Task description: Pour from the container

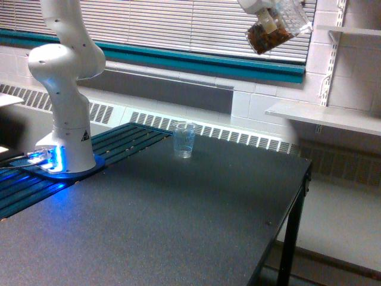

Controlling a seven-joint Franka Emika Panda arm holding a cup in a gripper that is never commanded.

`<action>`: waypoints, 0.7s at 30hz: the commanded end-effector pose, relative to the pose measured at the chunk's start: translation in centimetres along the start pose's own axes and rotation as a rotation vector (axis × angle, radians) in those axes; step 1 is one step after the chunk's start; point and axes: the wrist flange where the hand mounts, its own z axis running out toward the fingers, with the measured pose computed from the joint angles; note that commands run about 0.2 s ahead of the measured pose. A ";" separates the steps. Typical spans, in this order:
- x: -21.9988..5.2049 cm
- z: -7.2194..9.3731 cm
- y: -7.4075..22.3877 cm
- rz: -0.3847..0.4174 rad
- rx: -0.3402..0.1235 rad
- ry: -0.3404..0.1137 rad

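Ribbed cup [184,139] standing on the table [178,226] near its far edge; arm base [65,149] at the exterior view's left edge.

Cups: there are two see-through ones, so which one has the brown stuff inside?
The small container held tilted high up by the end effector. The taller ribbed cup standing on the table looks empty.

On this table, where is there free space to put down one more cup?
The dark table is bare from the ribbed cup to its front and right edges. Crowded only at the exterior view's left, by the robot base and slatted strip. The held container hangs high above.
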 end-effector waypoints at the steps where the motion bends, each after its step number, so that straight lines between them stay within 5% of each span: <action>1: -0.3 0.1 -0.3 -0.003 -0.008 0.000; 11: -2.1 0.3 -0.4 -0.026 -0.013 -0.005; 21: -6.7 0.1 0.1 -0.106 -0.029 -0.031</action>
